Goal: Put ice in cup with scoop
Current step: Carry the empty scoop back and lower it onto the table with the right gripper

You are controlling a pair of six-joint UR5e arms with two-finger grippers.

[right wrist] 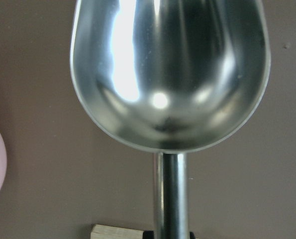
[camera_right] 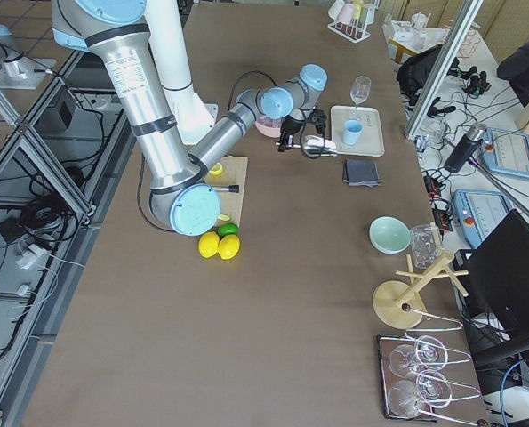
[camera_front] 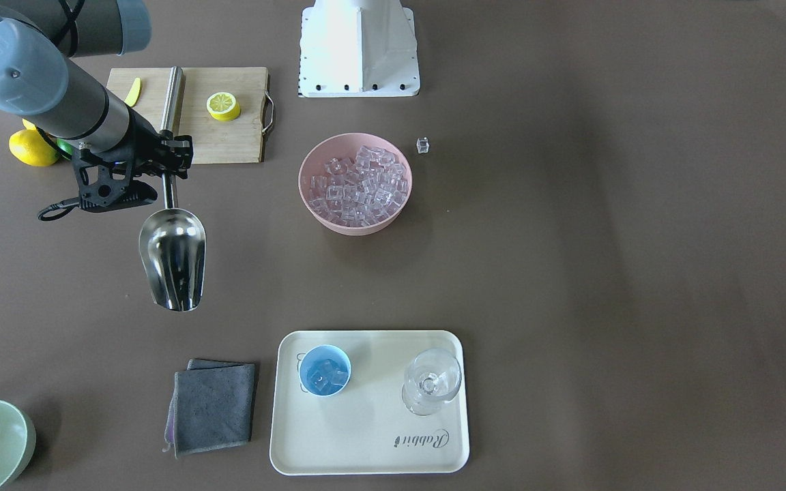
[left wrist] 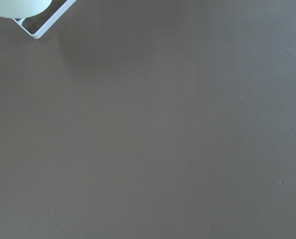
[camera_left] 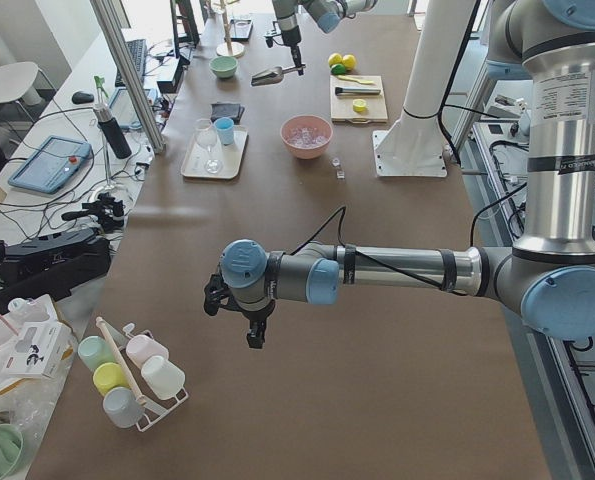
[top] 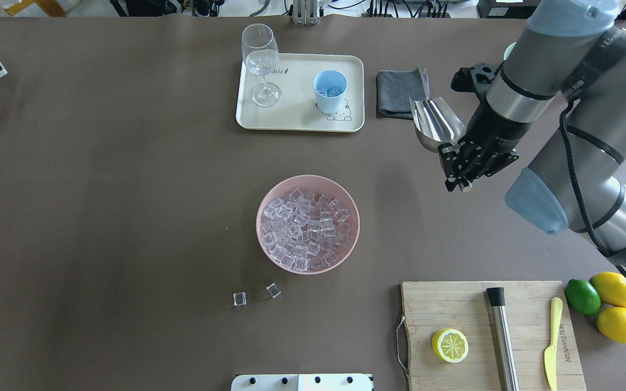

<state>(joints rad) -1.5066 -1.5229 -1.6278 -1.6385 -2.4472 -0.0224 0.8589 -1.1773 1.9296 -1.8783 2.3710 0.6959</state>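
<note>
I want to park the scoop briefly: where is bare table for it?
Bare table lies between the tray and the pink bowl, and widely on the robot's left of both. Crowded: the cutting board; loose ice cubes near the bowl.

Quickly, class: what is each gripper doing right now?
Left gripper: cannot tell.
Right gripper: shut on the empty scoop.

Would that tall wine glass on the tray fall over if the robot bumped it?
Probably. The wine glass stands on a thin stem with a wide bowl on top, so it looks easy to tip. It looks clear and thin, so likely fragile. On the smooth tray it might slide first.
</note>
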